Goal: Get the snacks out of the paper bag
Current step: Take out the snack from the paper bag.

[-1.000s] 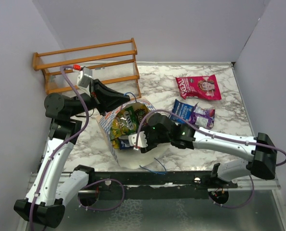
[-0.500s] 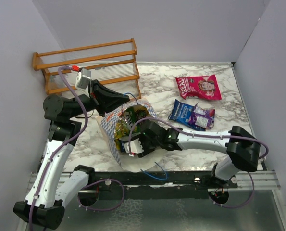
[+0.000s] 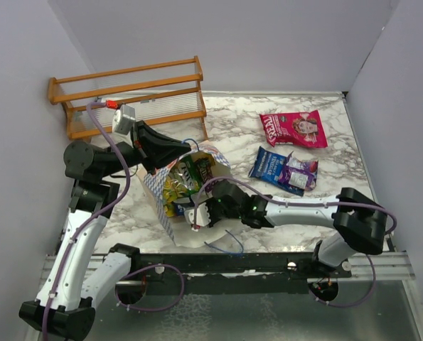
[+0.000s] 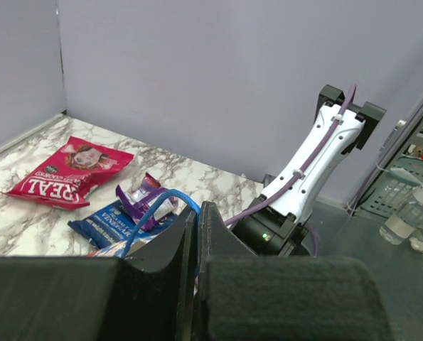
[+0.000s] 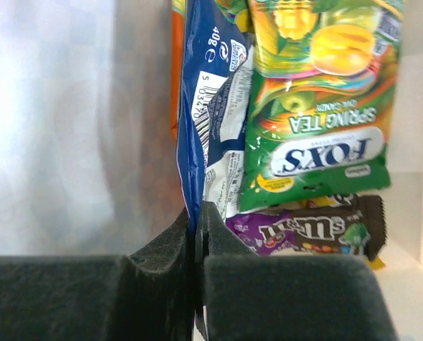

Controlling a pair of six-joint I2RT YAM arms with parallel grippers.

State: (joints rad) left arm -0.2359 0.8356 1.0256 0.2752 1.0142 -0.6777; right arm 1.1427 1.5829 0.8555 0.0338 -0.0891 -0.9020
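Note:
The paper bag [image 3: 154, 189] lies on its side at the centre left of the table, its mouth held up. My left gripper [image 3: 187, 150] [image 4: 195, 214] is shut on the bag's blue cord handle [image 4: 148, 204]. My right gripper [image 3: 186, 210] [image 5: 197, 217] reaches inside the bag, shut on the lower edge of a blue snack packet [image 5: 202, 106]. Beside that packet are a green candy pack [image 5: 318, 106] and a dark purple chocolate pack [image 5: 311, 231]. Yellow and green packs [image 3: 185, 177] show in the bag's mouth.
A magenta-pink packet [image 3: 294, 128] [image 4: 69, 170], a blue packet [image 3: 268, 165] [image 4: 108, 222] and a purple packet [image 3: 301, 172] [image 4: 146, 195] lie on the marble top to the right of the bag. A wooden rack [image 3: 133, 99] stands at the back left, walls close behind.
My right gripper has moved down, deeper into the bag, and gone from partly open to shut on the blue packet. The left gripper has kept its hold on the handle.

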